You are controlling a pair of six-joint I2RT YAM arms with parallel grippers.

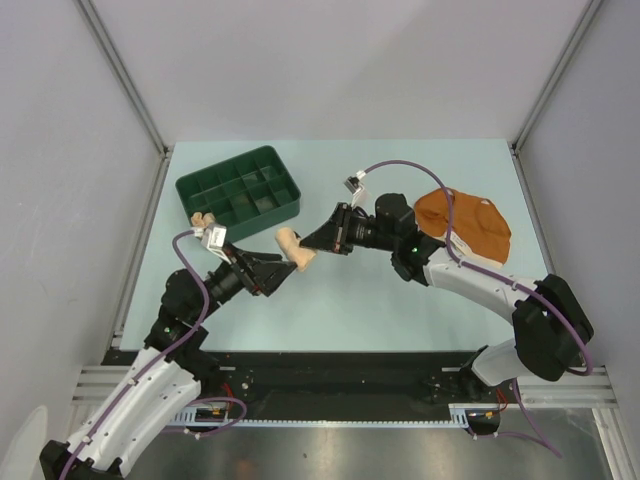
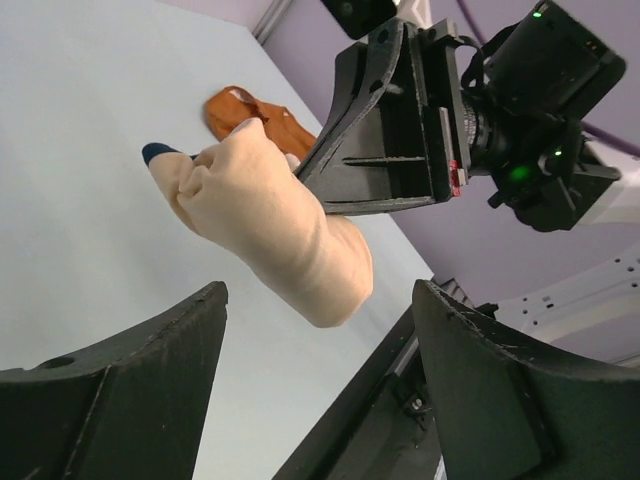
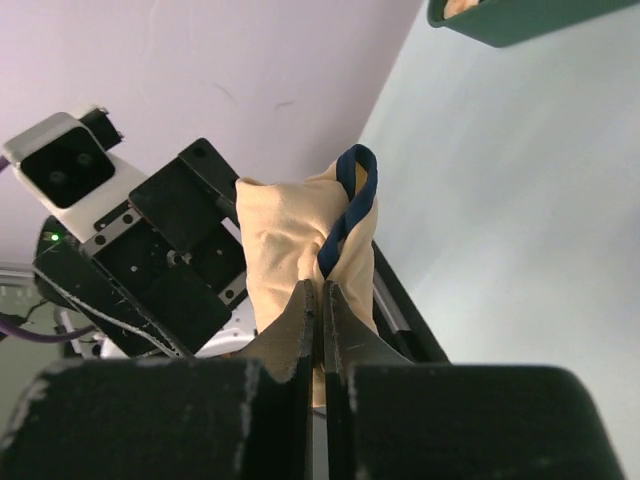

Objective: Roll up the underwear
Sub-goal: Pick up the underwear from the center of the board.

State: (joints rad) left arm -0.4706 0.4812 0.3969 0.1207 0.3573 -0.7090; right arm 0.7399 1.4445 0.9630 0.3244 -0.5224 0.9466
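Note:
A cream underwear with dark trim [image 1: 291, 247] is bunched into a tight roll and hangs in the air between the two arms. My right gripper [image 1: 306, 243] is shut on its side; the wrist view shows the jaws [image 3: 322, 292] pinched on the cloth [image 3: 300, 235]. My left gripper [image 1: 279, 268] stands open just below and left of the roll [image 2: 265, 225], its fingers [image 2: 150, 350] apart with nothing between them. A rust-orange underwear [image 1: 466, 223] lies flat at the right. A pale peach roll [image 1: 203, 220] sits in a tray corner.
A dark green compartment tray [image 1: 240, 185] stands at the back left of the pale blue table. Grey walls close in the left, right and back sides. The right arm's cable arcs over the rust-orange garment.

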